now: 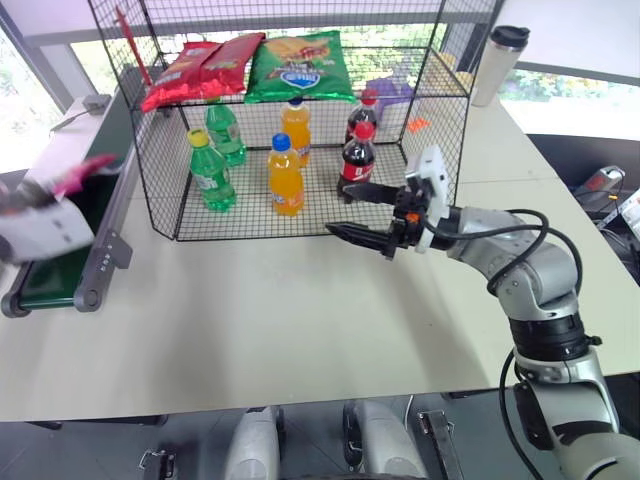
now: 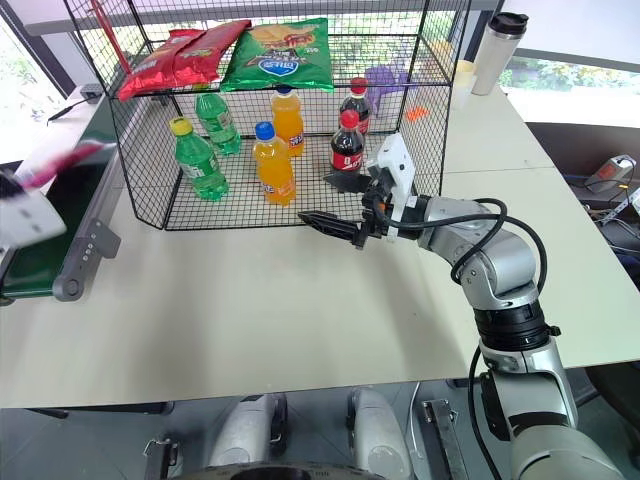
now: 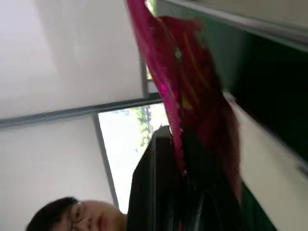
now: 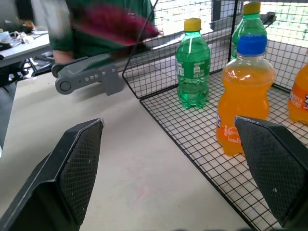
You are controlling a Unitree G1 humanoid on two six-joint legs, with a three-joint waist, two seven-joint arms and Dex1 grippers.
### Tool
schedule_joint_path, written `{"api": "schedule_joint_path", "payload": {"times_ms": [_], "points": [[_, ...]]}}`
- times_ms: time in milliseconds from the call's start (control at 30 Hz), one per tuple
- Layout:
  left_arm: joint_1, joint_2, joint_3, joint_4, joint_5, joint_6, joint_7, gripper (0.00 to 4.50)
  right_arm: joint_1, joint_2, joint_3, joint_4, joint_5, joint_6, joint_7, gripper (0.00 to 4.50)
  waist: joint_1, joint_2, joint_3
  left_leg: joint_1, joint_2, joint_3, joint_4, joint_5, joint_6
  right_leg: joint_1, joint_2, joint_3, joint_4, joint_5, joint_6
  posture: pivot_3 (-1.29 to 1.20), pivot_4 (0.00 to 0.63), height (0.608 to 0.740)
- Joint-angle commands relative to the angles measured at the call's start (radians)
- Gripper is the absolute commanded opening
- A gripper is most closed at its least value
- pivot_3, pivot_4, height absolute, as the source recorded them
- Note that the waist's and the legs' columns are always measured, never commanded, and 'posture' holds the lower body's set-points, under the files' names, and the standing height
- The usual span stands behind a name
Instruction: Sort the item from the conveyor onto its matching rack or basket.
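Observation:
The item, a magenta-pink crisp bag point(image 3: 192, 96), hangs in the air over the conveyor point(image 1: 55, 275) at the table's left edge. My left gripper point(image 3: 185, 144) is shut on the bag's lower edge. In the left eye view the bag point(image 1: 88, 172) sticks out of the blurred left hand. The black wire rack point(image 1: 160, 180) stands at the back of the table. My right gripper point(image 1: 340, 212) stands open and holds nothing just in front of the rack's front right corner, pointing left; its fingers point(image 4: 82, 163) spread wide.
Red bags point(image 1: 200, 68) and a green bag point(image 1: 300, 65) lie on the rack's upper shelf. Green point(image 1: 210, 172), orange point(image 1: 285, 175) and cola point(image 1: 358, 155) bottles stand on its floor. A tumbler point(image 1: 500, 62) stands back right. A person's head point(image 3: 72, 216) shows behind the conveyor.

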Motion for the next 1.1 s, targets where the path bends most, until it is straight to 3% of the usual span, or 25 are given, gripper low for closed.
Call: {"api": "schedule_joint_path", "payload": {"times_ms": [33, 267, 367, 533, 767, 1100], "points": [[-0.040, 0.055, 0.156, -0.058, -0.207, 0.111, -0.236, 0.06, -0.002, 0.009, -0.041, 0.006, 0.005, -0.034, 0.006, 4.50, -0.004, 0.001, 0.000, 0.000, 0.000, 0.000, 0.000, 0.000, 0.000, 0.000, 0.000, 0.000, 0.000, 0.000, 0.000, 0.00, 0.150, 0.740], [-0.095, 0.204, 0.432, -0.137, -0.578, 0.584, -0.754, 0.06, -0.001, 0.031, -0.086, 0.042, 0.038, -0.038, 0.010, 4.50, -0.005, -0.001, 0.001, 0.000, 0.002, 0.000, 0.000, 0.000, 0.000, -0.001, 0.005, 0.000, 0.001, 0.000, 0.001, 0.00, 0.150, 0.740], [-0.161, 0.257, 0.491, -0.140, -0.733, 0.737, -0.858, 0.06, 0.004, 0.033, -0.097, 0.049, 0.043, -0.040, 0.021, 4.50, -0.004, -0.001, 0.001, 0.000, 0.002, 0.000, 0.000, 0.000, 0.000, -0.001, 0.005, 0.001, 0.001, 0.000, 0.001, 0.00, 0.150, 0.740], [-0.373, 0.287, 0.420, -0.096, -1.020, 0.881, -0.787, 0.06, 0.012, 0.046, -0.100, 0.040, 0.076, -0.029, 0.049, 4.50, -0.002, -0.001, 0.001, 0.001, 0.002, -0.002, 0.001, 0.000, 0.000, 0.001, 0.005, 0.001, 0.002, -0.002, -0.002, 0.00, 0.150, 0.740], [-0.670, 0.151, 0.183, -0.084, -1.317, 0.886, -0.557, 0.06, 0.005, 0.151, -0.113, 0.057, 0.184, 0.008, 0.048, 4.50, -0.001, -0.002, 0.001, 0.003, 0.001, -0.005, 0.004, 0.000, 0.000, 0.002, 0.006, 0.001, 0.009, -0.002, 0.003, 0.00, 0.150, 0.740], [-0.831, -0.004, -0.011, -0.033, -1.399, 0.818, -0.443, 0.06, -0.140, 0.379, -0.068, 0.268, 0.117, -0.163, 0.085, 4.50, -0.006, -0.002, 0.001, 0.003, 0.001, -0.006, 0.004, 0.000, 0.000, 0.001, 0.007, 0.001, 0.012, -0.002, 0.003, 0.00, 0.150, 0.740]]}}
